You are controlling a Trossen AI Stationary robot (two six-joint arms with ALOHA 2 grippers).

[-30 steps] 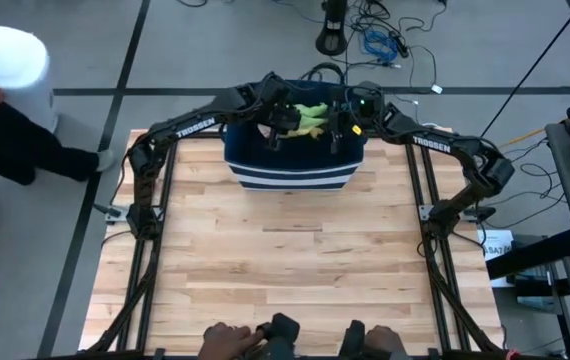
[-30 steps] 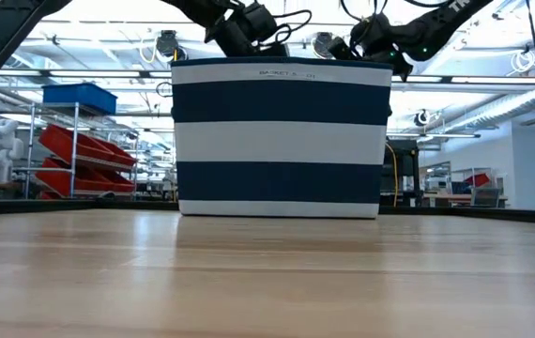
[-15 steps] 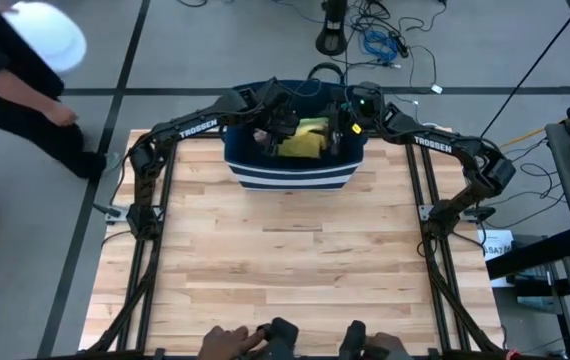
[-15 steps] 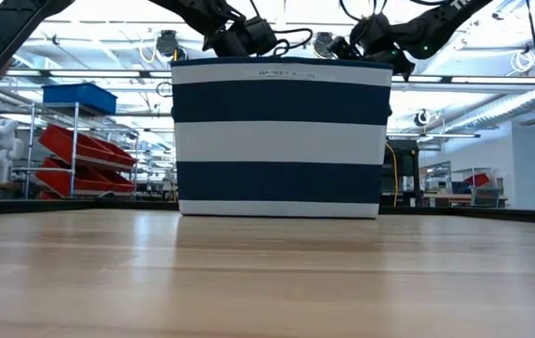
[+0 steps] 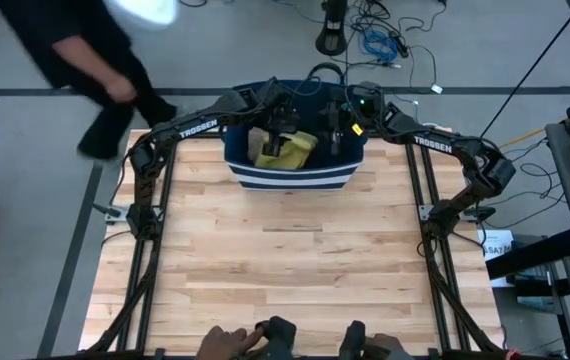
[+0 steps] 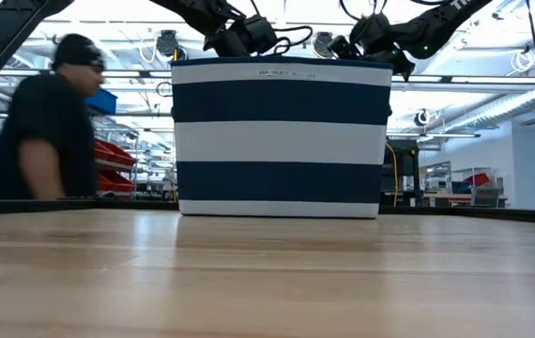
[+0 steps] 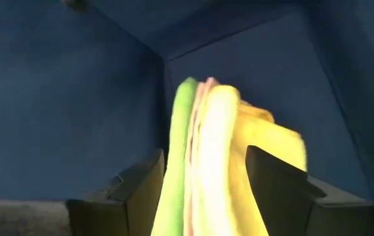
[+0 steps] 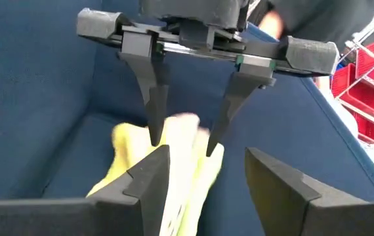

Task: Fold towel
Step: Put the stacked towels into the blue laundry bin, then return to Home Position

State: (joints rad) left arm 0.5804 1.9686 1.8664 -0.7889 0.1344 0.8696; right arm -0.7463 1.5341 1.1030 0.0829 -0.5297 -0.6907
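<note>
A folded towel (image 5: 285, 150) with yellow, green and pink layers is inside the blue and white striped basket (image 6: 282, 141) at the table's far edge, toward the basket's left side. It looks blurred in the right wrist view (image 8: 174, 170). My left gripper (image 5: 283, 125) hangs open over the basket, pointing steeply down. Its fingertips (image 8: 154, 137) stand on either side of the towel's upper edge (image 7: 207, 131). My right gripper (image 8: 207, 152) is open at the basket's right side, facing the left one, with nothing between its fingers.
The basket's dark blue inner walls (image 7: 75, 98) close in around both grippers. A person in dark clothes (image 5: 95, 60) walks past beyond the table's far left corner, also visible in the low view (image 6: 47, 131). The wooden tabletop (image 5: 285, 260) stretches in front of the basket. A person's hands (image 5: 230, 342) are at the near edge.
Both grippers have opened and let go of the towel, which they held up between them over the basket. The towel has dropped into the basket, ending lower and toward its left side. The person has walked along the table's far left side.
</note>
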